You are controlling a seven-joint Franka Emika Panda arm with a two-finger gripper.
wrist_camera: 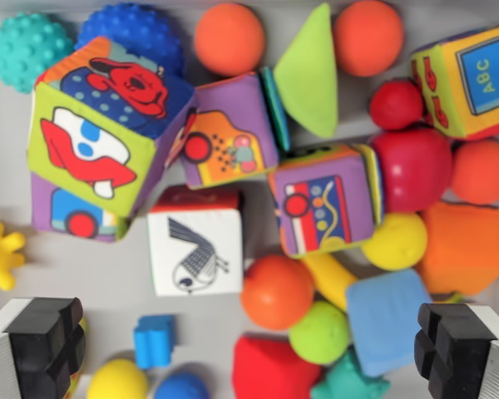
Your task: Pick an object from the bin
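Your pincer (248, 353) sits nearest the lens, its black fingertips (43, 342) at the bottom corners of the wrist view, spread wide apart and gripping nothing. Between them, left to right, lie a yellow ball (116, 381), a small blue block (154, 339), a red block (274, 368), a green ball (320, 332) and a light blue foam piece (388, 320). Just above, on the bin floor (83, 274), you see a white cube with a bird drawing (195, 249) beside an orange ball (277, 291), with larger picture cubes and more balls crowded beyond.
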